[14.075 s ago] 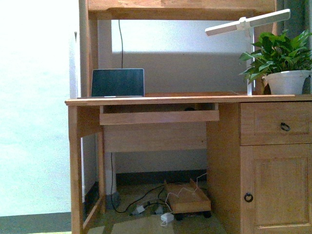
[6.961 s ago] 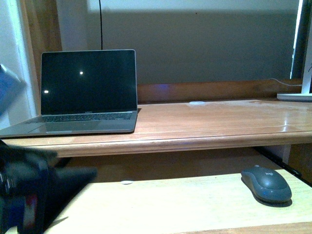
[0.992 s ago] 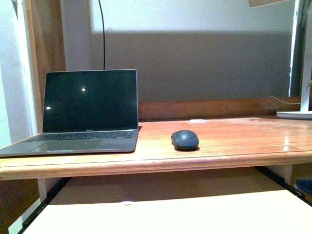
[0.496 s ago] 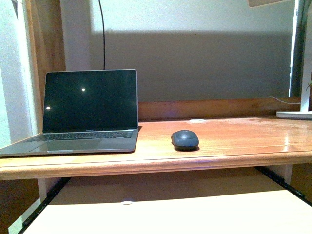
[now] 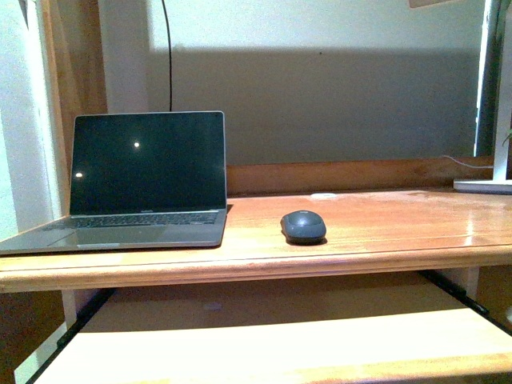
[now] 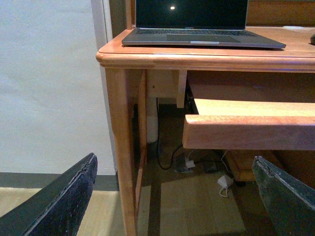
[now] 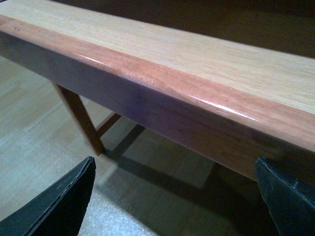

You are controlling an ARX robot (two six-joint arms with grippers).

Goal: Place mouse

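The mouse [image 5: 303, 226], small, dark grey and oval, lies on the wooden desk top [image 5: 384, 232], just right of the open laptop [image 5: 144, 176]. Nothing touches it. Neither gripper shows in the front view. My left gripper [image 6: 174, 196] is open and empty. It is low in front of the desk's left leg [image 6: 120, 147] and looks at the pull-out tray's front edge [image 6: 251, 130]. My right gripper [image 7: 174, 196] is open and empty, just below and in front of that tray's front edge [image 7: 172, 98].
The pull-out tray [image 5: 280, 352] sticks out under the desk top. A small flat white disc [image 5: 323, 194] lies at the back of the desk. A lamp base [image 5: 484, 186] stands at the far right. Cables and a plug lie on the floor [image 6: 197, 162].
The mouse rests where it was half a second ago. The pull-out tray has slid back a little under the desk, so its front edge now shows.
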